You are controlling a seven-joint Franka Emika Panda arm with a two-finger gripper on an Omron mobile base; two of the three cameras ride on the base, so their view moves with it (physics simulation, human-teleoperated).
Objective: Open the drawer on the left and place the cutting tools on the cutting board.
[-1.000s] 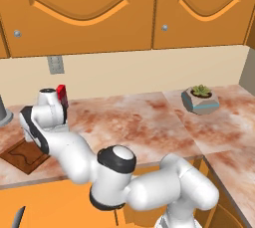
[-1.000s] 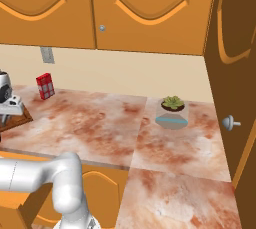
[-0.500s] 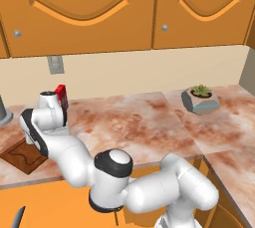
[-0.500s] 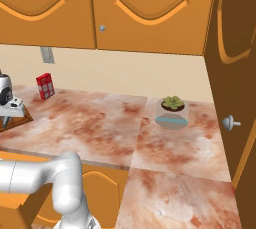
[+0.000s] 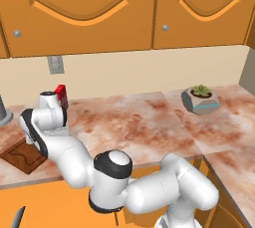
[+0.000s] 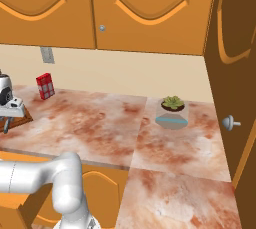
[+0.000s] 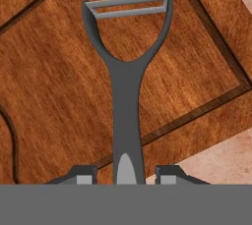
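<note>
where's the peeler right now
In the hand view the peeler lies over the cutting board, its handle between the claw fingertips, its Y-head pointing away.

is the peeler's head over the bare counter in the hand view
No, the peeler has its Y-shaped head over the cutting board, inside the groove along its edge.

On your marbled counter (image 5: 144,127) you have the cutting board (image 5: 25,156), a red box (image 5: 62,95) and a potted succulent (image 5: 199,99).
</note>
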